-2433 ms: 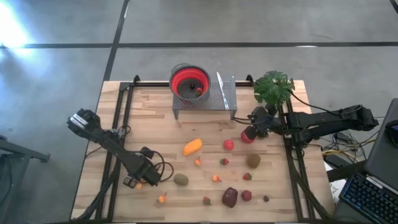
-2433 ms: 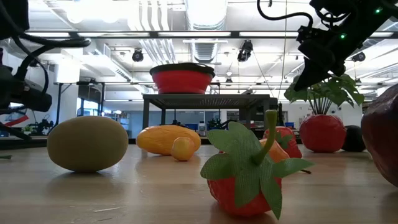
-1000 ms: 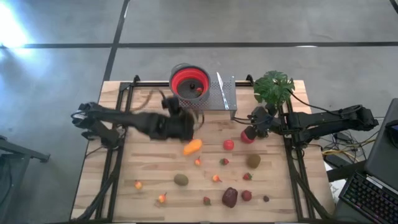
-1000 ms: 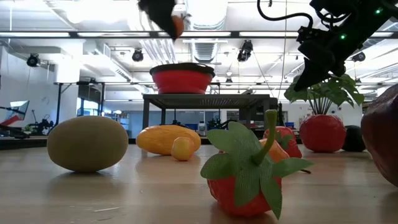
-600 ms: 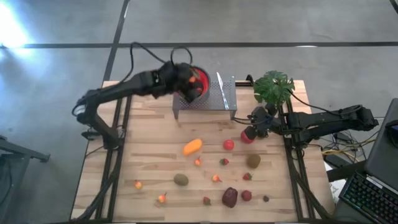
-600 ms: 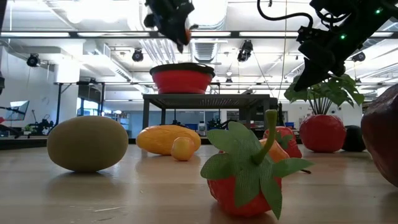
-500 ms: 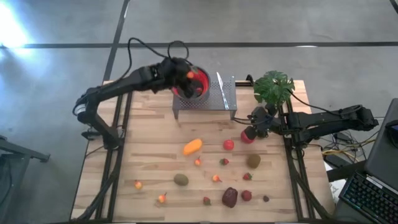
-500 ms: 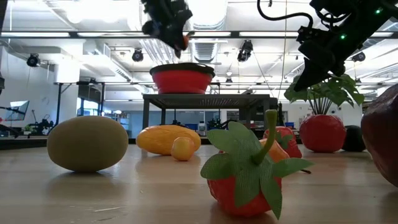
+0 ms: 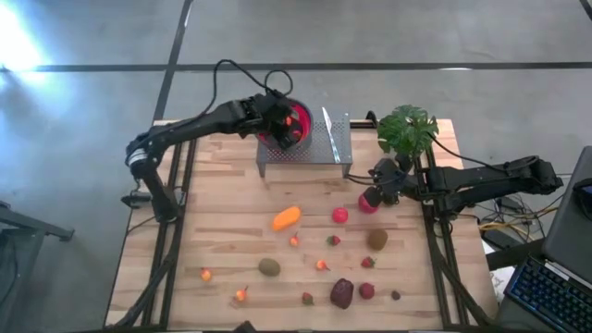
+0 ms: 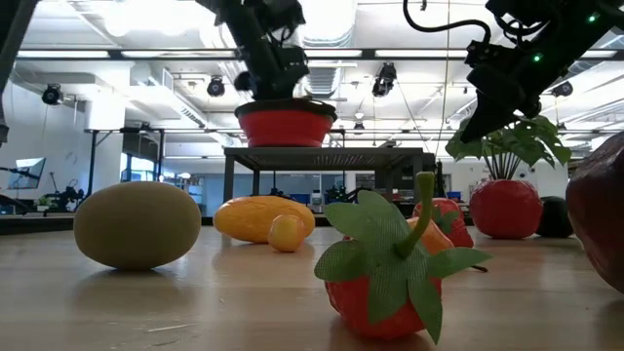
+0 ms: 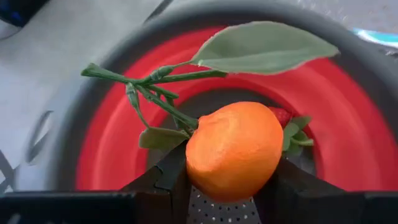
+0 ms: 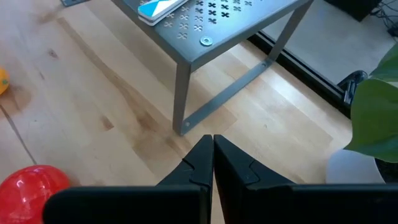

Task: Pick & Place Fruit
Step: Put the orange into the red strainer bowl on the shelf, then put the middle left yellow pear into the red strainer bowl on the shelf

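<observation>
Left arm stretched far across the table; right arm parked at the right edge.

The left gripper (image 9: 289, 121) is held at the table's far side, its fingers (image 11: 163, 177) clamped on a small orange fruit (image 11: 234, 150) (leafy stem attached). The right gripper (image 12: 212, 151) is kept low above the table, its fingers pressed fully together with nothing between them.

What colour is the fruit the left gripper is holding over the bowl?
Orange, with a green leafy stem; the fruit shows best in the left wrist view.

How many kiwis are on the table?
2. The left kiwi lies left of the maroon fruit; the right kiwi lies toward the table's right edge. The bowl might hide more.
</observation>
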